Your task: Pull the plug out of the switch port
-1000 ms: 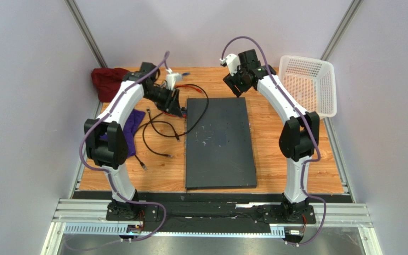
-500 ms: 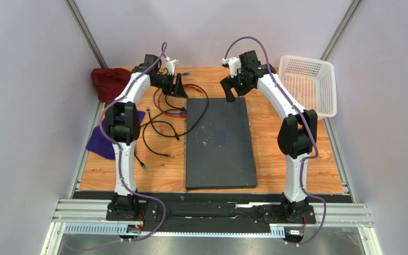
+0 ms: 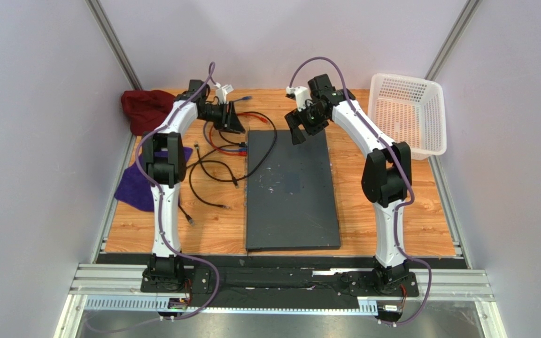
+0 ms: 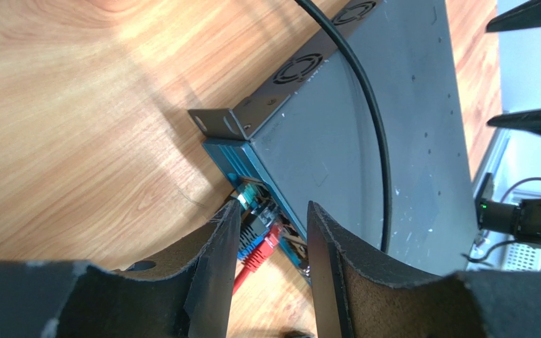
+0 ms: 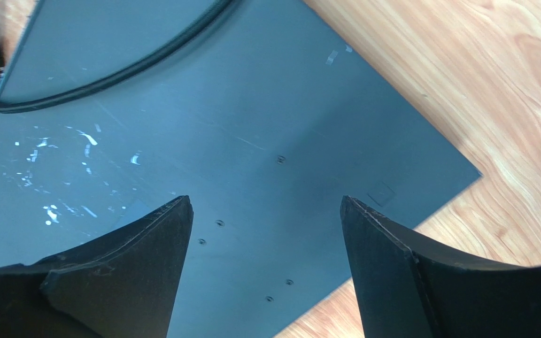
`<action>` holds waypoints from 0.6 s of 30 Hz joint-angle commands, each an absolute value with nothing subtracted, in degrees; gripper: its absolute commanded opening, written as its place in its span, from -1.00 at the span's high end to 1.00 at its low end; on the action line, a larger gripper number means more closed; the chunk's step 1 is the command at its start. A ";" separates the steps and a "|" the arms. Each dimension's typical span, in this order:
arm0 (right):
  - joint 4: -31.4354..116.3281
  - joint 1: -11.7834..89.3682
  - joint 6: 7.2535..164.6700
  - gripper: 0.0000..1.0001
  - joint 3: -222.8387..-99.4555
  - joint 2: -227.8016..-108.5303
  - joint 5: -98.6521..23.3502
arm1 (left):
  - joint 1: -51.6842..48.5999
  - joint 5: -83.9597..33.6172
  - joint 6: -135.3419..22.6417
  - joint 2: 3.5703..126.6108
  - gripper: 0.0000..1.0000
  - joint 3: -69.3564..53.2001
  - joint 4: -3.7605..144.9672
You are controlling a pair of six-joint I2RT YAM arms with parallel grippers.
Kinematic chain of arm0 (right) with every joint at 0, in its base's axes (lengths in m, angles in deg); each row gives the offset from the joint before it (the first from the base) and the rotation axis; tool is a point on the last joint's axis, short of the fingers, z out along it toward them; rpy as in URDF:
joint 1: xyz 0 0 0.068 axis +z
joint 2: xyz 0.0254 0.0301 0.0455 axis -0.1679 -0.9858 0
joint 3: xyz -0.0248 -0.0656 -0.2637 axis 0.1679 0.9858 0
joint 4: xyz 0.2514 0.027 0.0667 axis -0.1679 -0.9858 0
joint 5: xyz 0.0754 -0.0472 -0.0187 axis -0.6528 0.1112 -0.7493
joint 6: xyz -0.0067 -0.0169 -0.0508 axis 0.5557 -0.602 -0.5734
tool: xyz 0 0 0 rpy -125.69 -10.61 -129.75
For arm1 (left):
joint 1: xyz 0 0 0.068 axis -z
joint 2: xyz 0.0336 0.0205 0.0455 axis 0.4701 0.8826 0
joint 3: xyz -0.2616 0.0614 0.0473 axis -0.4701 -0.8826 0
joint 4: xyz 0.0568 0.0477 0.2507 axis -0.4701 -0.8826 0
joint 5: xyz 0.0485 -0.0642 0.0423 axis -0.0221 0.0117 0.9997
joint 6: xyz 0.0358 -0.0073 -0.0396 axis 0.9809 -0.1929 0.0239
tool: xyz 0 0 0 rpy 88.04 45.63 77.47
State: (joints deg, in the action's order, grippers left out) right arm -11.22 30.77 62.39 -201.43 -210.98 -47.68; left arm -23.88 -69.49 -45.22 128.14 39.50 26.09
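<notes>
Left jaws, unclenched, are short of the red plug (image 4: 260, 252) at the switch (image 4: 337, 141) port face, seemingly needing an approach, clench and pull next; right jaws are hovering released above.

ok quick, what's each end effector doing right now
left end effector: open, near the red plug, not yet around it
right end effector: open, empty, over the switch

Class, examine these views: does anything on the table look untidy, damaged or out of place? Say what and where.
Loose cables lie tangled left of the switch, with one black cable draped across its far-left top corner. Whitish scuffs mark the switch's top.
</notes>
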 commanded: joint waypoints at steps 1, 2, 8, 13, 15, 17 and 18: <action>-9.70 33.04 63.14 -0.64 -206.00 -210.21 -47.85 | -25.67 -72.19 -45.12 124.95 0.04 37.62 27.89; -9.34 33.31 64.02 -0.64 -209.23 -211.00 -48.03 | -26.10 -71.58 -44.95 124.43 0.03 35.79 28.07; -5.75 35.15 77.97 -0.69 -225.42 -222.77 -49.96 | -27.16 -68.34 -40.38 122.22 0.02 33.22 25.00; 2.77 38.23 83.27 -0.65 -225.61 -226.21 -47.42 | -27.69 -65.26 -38.44 122.31 -0.02 31.82 23.67; 4.36 39.45 84.41 -0.64 -226.31 -228.49 -45.31 | -27.69 -64.99 -38.70 122.57 -0.05 31.81 24.29; 5.51 40.25 84.60 -0.61 -226.75 -230.07 -42.51 | -29.01 -65.16 -38.36 122.92 -0.05 31.99 24.38; 6.82 40.77 84.60 -0.60 -226.75 -230.61 -41.36 | -29.18 -65.25 -38.09 123.36 -0.05 32.25 24.29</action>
State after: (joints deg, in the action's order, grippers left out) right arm 0.69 38.53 80.82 -224.27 -227.77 -46.46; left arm -28.10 -65.55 -40.74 126.45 31.91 24.08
